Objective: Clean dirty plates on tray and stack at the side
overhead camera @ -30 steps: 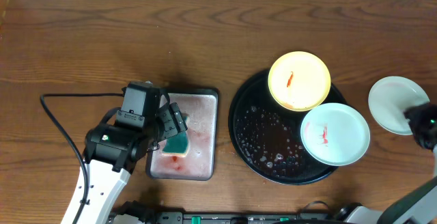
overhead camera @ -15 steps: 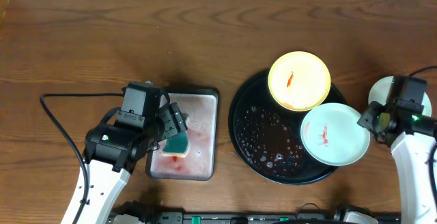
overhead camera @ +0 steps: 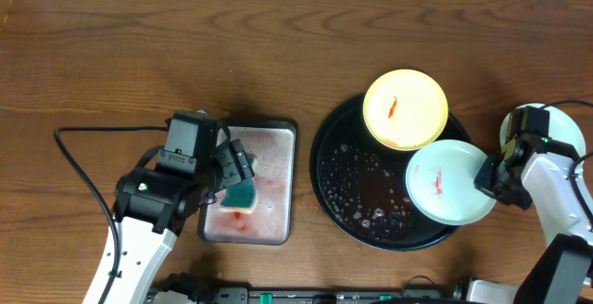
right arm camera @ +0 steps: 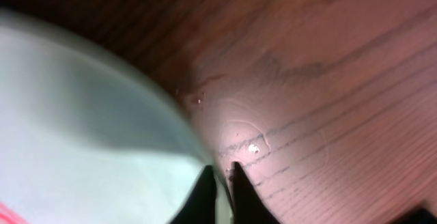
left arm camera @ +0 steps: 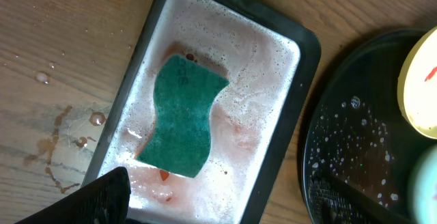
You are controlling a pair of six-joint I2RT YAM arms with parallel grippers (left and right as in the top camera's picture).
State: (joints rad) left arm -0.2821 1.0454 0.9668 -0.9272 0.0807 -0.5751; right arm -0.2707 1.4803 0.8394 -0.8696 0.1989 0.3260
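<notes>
The black tray (overhead camera: 361, 188) holds a pale yellow plate (overhead camera: 405, 109) at its far edge and a mint-white plate (overhead camera: 445, 182) at its right, each with a red-orange smear. Another mint-white plate (overhead camera: 519, 123) lies on the wood to the right, partly under my right arm. My right gripper (overhead camera: 488, 176) is shut on the right rim of the mint-white plate on the tray; the wrist view shows the thin rim (right arm camera: 205, 157) pinched between the jaws (right arm camera: 220, 173). Over the sudsy grey tray (overhead camera: 278, 183), my left gripper (left arm camera: 218, 190) hangs open above the teal sponge (left arm camera: 183, 115).
Water drops and a reddish spill (left arm camera: 65, 132) mark the wood left of the grey tray. The black tray's wet surface (left arm camera: 348, 135) lies just right of the grey tray's rim (left arm camera: 300, 80). A black cable (overhead camera: 79, 170) loops by the left arm.
My right arm has come in from the right edge to the mint-white plate on the tray, and its jaws have closed on the rim. The left arm has not moved.
</notes>
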